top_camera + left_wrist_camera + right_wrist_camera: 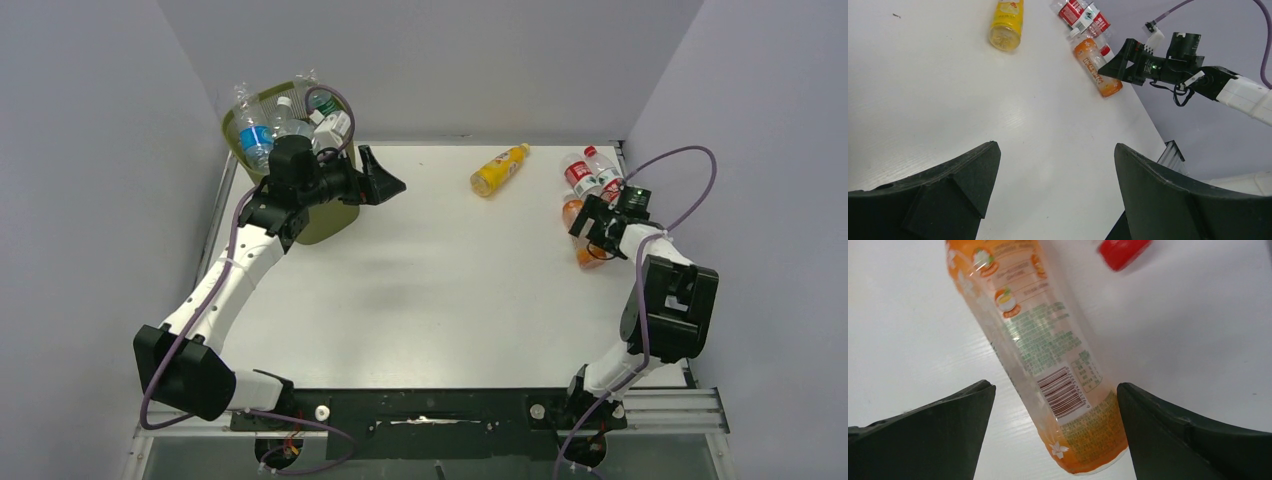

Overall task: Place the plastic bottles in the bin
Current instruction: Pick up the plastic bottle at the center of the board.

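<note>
On the right, the right gripper (1055,386), jaws wide open, should straddle the orange bottle (1040,335) mid-body before closing; the left gripper (1057,147) hangs open, empty.

Enclosed work cell, seen from above. A matte white rectangular tabletop (430,300) forms the working surface, and the wrist views show a faint linear grain in it. Three plain, pale grey-lilac wall panels enclose it: a back panel (430,60), a left panel (90,180) and a right panel (770,200). A flat black mounting plate (420,408) runs along the near edge, with a ribbed silver aluminium rail (672,405) at its right end. Lighting is soft and even, and shadows are faint.
</note>
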